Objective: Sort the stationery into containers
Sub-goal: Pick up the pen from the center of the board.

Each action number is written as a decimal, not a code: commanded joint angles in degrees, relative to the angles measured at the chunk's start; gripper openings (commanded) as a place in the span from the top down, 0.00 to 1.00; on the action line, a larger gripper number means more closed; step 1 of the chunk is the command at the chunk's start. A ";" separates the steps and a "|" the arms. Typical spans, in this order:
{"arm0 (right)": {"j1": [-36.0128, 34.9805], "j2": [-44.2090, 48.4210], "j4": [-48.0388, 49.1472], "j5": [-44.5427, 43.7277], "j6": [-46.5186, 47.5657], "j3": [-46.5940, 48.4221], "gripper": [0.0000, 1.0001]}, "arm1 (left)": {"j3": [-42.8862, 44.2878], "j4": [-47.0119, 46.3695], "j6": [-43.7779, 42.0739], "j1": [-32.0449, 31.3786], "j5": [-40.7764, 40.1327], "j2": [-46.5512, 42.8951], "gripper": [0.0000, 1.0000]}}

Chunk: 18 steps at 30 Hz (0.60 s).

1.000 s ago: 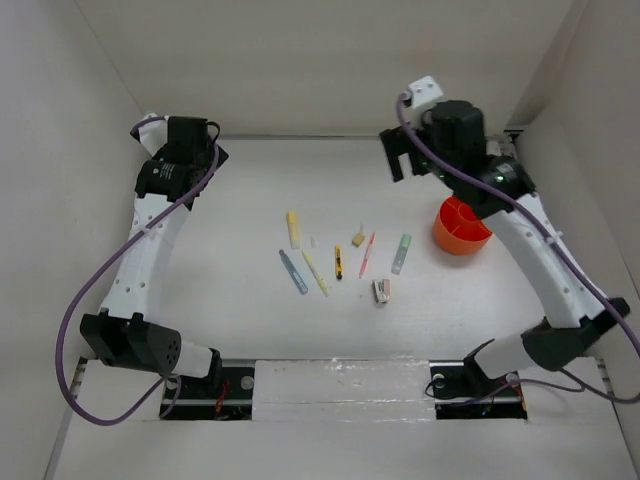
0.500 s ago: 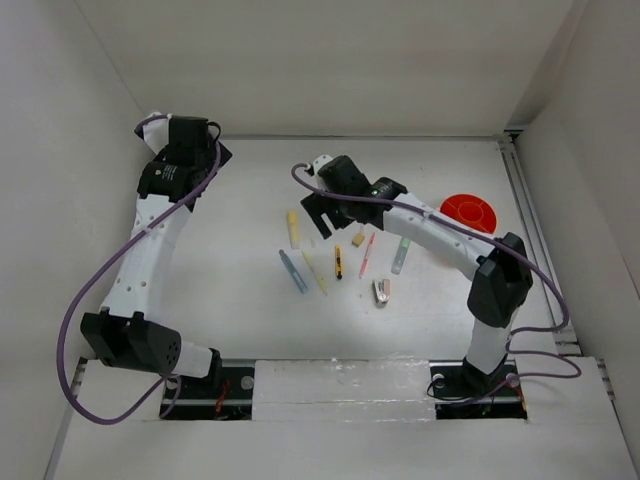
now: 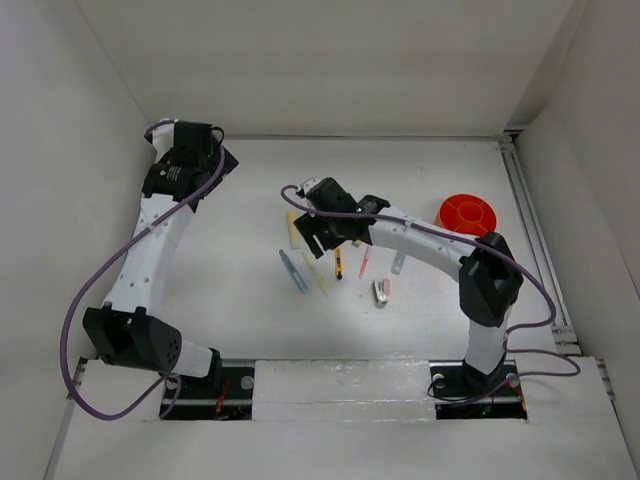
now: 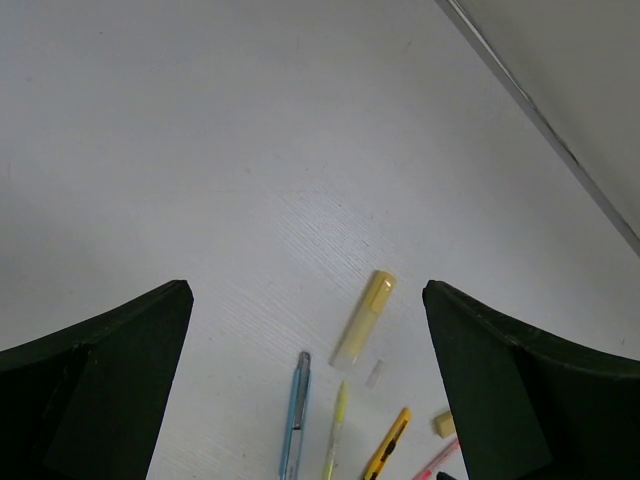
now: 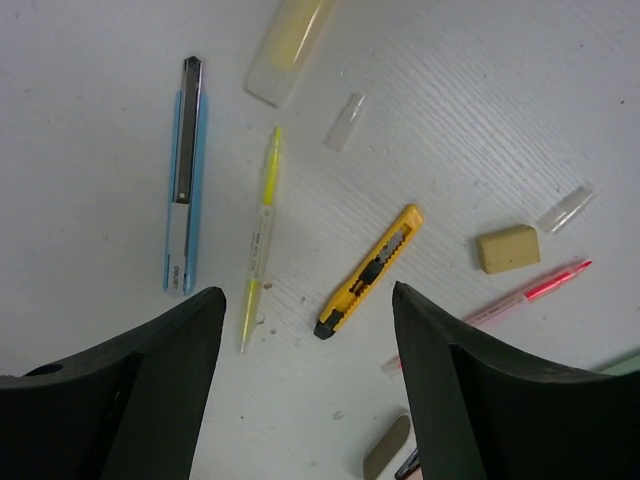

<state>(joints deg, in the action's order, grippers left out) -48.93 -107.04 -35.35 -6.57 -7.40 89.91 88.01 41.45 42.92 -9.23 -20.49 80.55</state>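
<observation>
The stationery lies in a loose row mid-table: a pale yellow marker (image 5: pixel 290 45), a blue cutter (image 5: pixel 185 190), a thin yellow pen (image 5: pixel 258 240), a yellow-black cutter (image 5: pixel 370 270), a tan eraser (image 5: pixel 507 248), a red pen (image 5: pixel 530 292) and a grey-pink piece (image 3: pixel 381 291). A pale green marker (image 3: pixel 399 262) lies right of them. My right gripper (image 5: pixel 307 290) is open and empty, hovering just above the yellow-black cutter and the yellow pen. My left gripper (image 4: pixel 305 290) is open and empty, high at the far left (image 3: pixel 205 165). The orange tub (image 3: pixel 467 212) stands at the right.
Two small clear caps (image 5: pixel 345 122) (image 5: pixel 565 208) lie among the pens. White walls close in the table on the left, back and right. A metal rail (image 3: pixel 525 210) runs along the right edge, beside the tub.
My right arm has swung left from over the orange tub and come down above the row of stationery. My left arm has barely moved.
</observation>
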 commanded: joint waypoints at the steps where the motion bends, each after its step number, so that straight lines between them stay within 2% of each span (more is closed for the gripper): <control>1: -2.31 -1.41 1.96 0.86 -1.57 0.27 0.27 | -0.56 -0.49 -0.64 0.36 1.59 -0.49 0.00; 7: -2.84 -2.47 3.01 1.47 -4.37 -1.58 0.29 | -0.56 0.74 -1.17 0.36 3.26 0.57 0.00; 12: -3.37 -3.79 2.31 -0.11 -4.99 -1.58 0.31 | -4.06 -0.06 -1.17 0.36 3.79 -1.28 0.00; 14: -3.37 -4.31 2.31 -0.11 -4.99 -1.58 0.37 | -4.07 -0.06 -1.17 0.36 4.93 -1.28 0.00; 16: -3.37 -5.80 2.31 -0.11 -4.99 -1.58 0.38 | -4.60 -0.58 -1.17 0.36 5.72 -1.28 0.00; 17: -3.37 -6.42 1.78 -0.11 -4.99 -0.53 0.43 | -4.60 -0.58 -1.17 0.36 6.25 -1.80 0.00; 18: -3.37 -7.12 1.08 -0.11 -4.99 0.17 0.43 | -4.60 -0.58 -1.17 0.36 6.25 -1.80 0.00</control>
<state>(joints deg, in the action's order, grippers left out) -51.83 -111.90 -35.16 -6.00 -11.77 88.33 83.70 41.54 42.44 -9.23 -15.44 81.10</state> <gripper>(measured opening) 0.575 0.997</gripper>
